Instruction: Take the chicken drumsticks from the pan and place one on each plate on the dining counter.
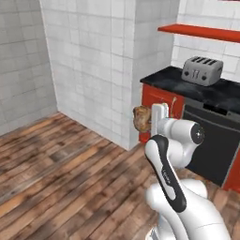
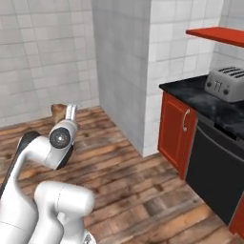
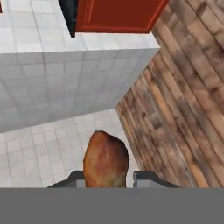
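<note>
In the middle of a simulated kitchen, above a wooden plank floor [image 1: 56, 159], a white robot arm holds its gripper [image 1: 146, 119] raised in the air with a golden-brown chicken drumstick [image 1: 141, 118] pinched between the jaws, which are closed tight on the meat. In the left base view the drumstick sits just right of centre, at about nine o'clock from the arm's wrist; in the right base view it peeks out at about eleven o'clock from the wrist. In the hand view the plump drumstick rises at six o'clock between the two dark fingertips [image 3: 151, 178], with white tiled wall [image 3: 61, 83] and floorboards beyond it. To the right stands a red cabinet [image 2: 177, 133] under a black counter bearing a grey toaster [image 1: 202, 70], with a dark oven front [image 2: 217, 167] beside it and a red shelf [image 1: 201, 32] above. Neither the pan, the plates nor the dining counter can be made out from here. As a judgement, one drumstick has been lifted out and is in transit; placing it on a plate and handling the other drumstick appear to remain.
</note>
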